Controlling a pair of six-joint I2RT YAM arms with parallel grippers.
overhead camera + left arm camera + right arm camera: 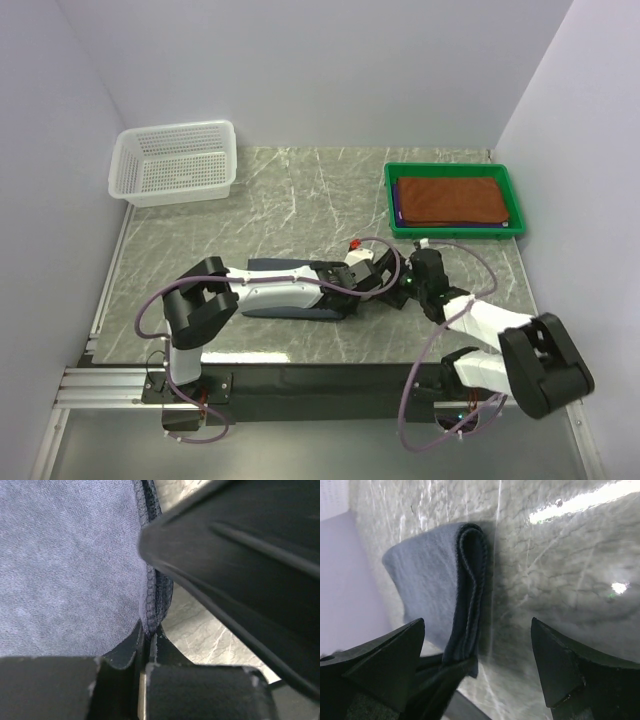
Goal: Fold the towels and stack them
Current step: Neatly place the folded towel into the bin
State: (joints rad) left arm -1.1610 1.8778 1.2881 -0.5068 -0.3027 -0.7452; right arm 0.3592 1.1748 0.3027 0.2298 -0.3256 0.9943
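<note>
Left end effector [149, 640] was pinching an edge of the folded grey-blue towel [65, 570] on the near part of the table [280, 200], right end effector [478, 625] spread wide beside it; folding looked done, so next it probably needed carrying onto the rust-brown towel [450, 200] in the tray [515, 200].

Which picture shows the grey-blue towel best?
The right wrist view: the grey-blue towel shows its folded shape and layered edge there. The left wrist view is too close, just fuzzy cloth pinched by the left gripper. From the top, the left arm hides most of it.
</note>
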